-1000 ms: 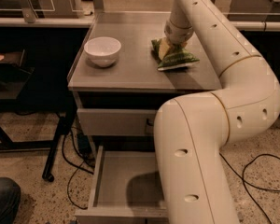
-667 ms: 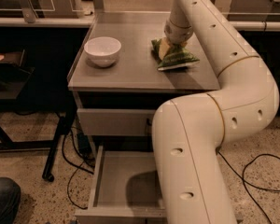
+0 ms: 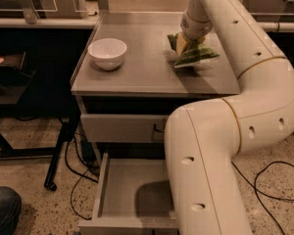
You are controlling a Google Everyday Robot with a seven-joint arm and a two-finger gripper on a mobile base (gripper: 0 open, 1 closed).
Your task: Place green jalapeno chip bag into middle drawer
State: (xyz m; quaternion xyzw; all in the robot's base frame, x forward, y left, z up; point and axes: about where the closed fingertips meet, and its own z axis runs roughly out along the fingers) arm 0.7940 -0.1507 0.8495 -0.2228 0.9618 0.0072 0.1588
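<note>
The gripper holds the green jalapeno chip bag at the cabinet top's 2 o'clock. A white bowl stands at the bag's 9 o'clock. The middle drawer hangs open at 6 o'clock.

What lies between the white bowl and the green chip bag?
Only bare cabinet top, in the camera view. The gripper is at the green chip bag, apart from the white bowl.

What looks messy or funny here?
Nothing is spilled or broken. The green jalapeno chip bag hangs crumpled in the gripper just above the cabinet top, and the middle drawer below is pulled wide open, nothing visible inside.
</note>
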